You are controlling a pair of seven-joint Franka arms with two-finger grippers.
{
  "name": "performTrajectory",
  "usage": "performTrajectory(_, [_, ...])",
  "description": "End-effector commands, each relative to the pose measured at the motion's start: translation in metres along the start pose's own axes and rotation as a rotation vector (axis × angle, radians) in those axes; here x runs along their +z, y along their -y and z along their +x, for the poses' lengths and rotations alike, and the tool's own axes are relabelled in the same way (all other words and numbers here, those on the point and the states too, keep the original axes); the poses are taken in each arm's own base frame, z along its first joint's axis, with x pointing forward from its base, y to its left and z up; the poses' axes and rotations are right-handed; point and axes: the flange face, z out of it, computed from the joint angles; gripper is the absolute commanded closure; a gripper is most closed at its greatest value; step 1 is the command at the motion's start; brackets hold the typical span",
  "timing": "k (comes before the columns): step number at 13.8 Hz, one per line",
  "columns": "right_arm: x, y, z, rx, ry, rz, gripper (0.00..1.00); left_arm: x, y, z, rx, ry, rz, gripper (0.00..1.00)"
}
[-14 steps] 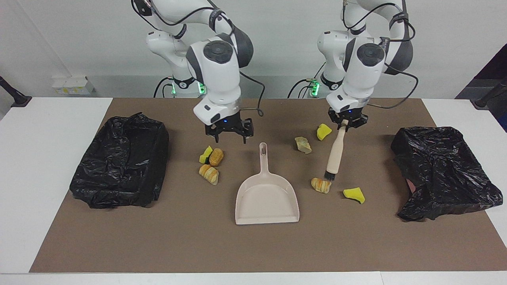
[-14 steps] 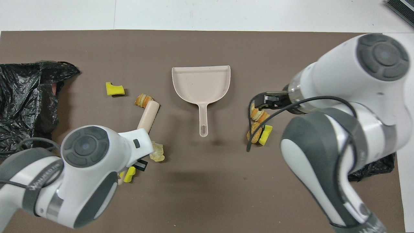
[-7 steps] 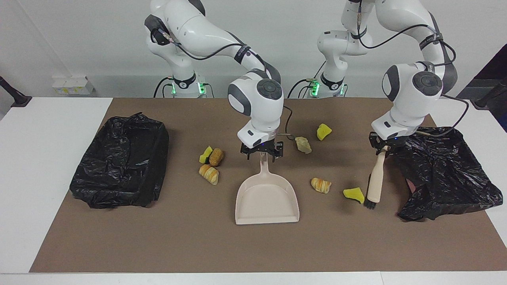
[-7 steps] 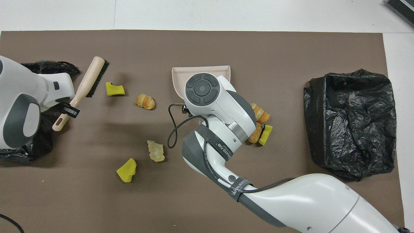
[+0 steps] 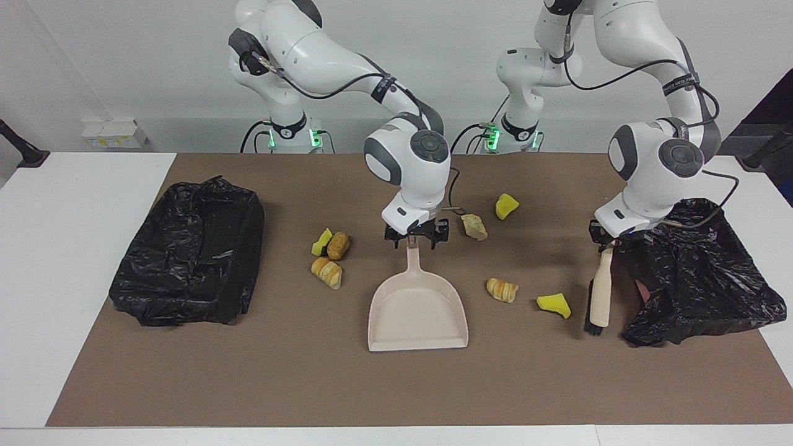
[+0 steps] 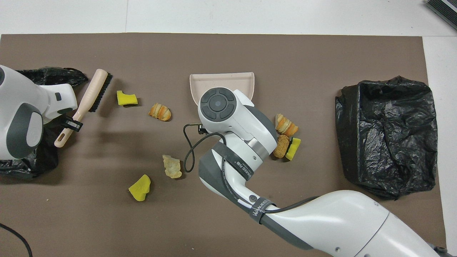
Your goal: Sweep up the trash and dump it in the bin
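Observation:
Several bits of trash lie on the brown mat: a yellow sponge point(image 5: 507, 205) and a tan lump point(image 5: 474, 227) nearer the robots, a croissant point(image 5: 502, 290) and a yellow sponge point(image 5: 553, 304) farther out, and a cluster point(image 5: 329, 255) toward the right arm's end. The beige dustpan point(image 5: 418, 310) lies mid-mat with its handle toward the robots. My right gripper point(image 5: 414, 240) is open, low over the handle's end with a finger on each side. My left gripper point(image 5: 610, 243) is shut on the brush point(image 5: 600, 290), whose head hangs by the mat between the sponge and a bin point(image 5: 694, 266).
A second black-bagged bin point(image 5: 189, 251) sits at the right arm's end of the mat. From overhead the right arm covers the dustpan's handle, leaving only its pan point(image 6: 221, 80) in sight. The left arm hides most of its own bin point(image 6: 53, 73). White table borders the mat.
The right gripper moved across from the cluster and came down over the dustpan handle's end. The left arm carried the brush from the croissant to beside the bin at its end.

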Motion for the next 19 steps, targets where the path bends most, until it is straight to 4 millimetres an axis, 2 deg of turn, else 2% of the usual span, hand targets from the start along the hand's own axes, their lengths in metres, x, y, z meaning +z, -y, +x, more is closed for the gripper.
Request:
performTrajectory(1, [0.011, -0.017, 0.001, -0.035, -0.009, 0.014, 0.18, 0.001, -0.001, -0.008, -0.005, -0.02, 0.007, 1.0])
performTrajectory(2, [0.011, -0.014, -0.001, -0.046, -0.004, 0.019, 0.39, 0.003, -0.002, -0.011, -0.007, -0.014, 0.002, 1.0])
performTrajectory(4, [0.01, -0.013, -0.001, -0.047, -0.004, 0.022, 0.88, 0.003, -0.003, -0.013, -0.007, -0.01, -0.001, 1.0])
performTrajectory(5, [0.008, -0.01, -0.003, -0.04, 0.0, 0.028, 1.0, 0.004, -0.005, -0.015, -0.005, -0.007, -0.003, 1.0])
performTrajectory(7, [0.003, -0.01, -0.002, -0.034, 0.017, 0.04, 1.0, 0.009, -0.011, -0.022, -0.004, -0.001, -0.01, 1.0])
performTrajectory(9, [0.004, -0.012, -0.002, -0.095, 0.034, 0.055, 1.0, 0.008, -0.016, -0.02, -0.016, 0.002, -0.011, 1.0])
performTrajectory(10, [-0.001, -0.017, 0.001, -0.182, 0.046, 0.094, 1.0, 0.009, -0.018, -0.021, -0.033, 0.003, -0.012, 1.0])
performTrajectory(11, [-0.019, -0.024, 0.002, -0.278, 0.022, 0.1, 1.0, 0.008, -0.021, -0.02, -0.06, 0.001, -0.011, 1.0])
performTrajectory(13, [-0.042, -0.055, 0.001, -0.412, 0.022, 0.057, 1.0, 0.007, -0.028, -0.014, -0.071, -0.011, -0.005, 1.0])
performTrajectory(15, [-0.067, -0.077, -0.013, -0.613, 0.06, -0.003, 1.0, 0.007, -0.029, -0.014, -0.099, -0.009, -0.006, 1.0])
performTrajectory(17, [-0.079, -0.097, -0.033, -0.784, 0.07, -0.051, 1.0, 0.007, -0.032, -0.013, -0.108, -0.012, -0.005, 1.0])
performTrajectory(19, [-0.076, -0.111, -0.047, -0.995, 0.089, -0.075, 1.0, 0.007, -0.034, -0.012, -0.109, -0.009, -0.008, 1.0])
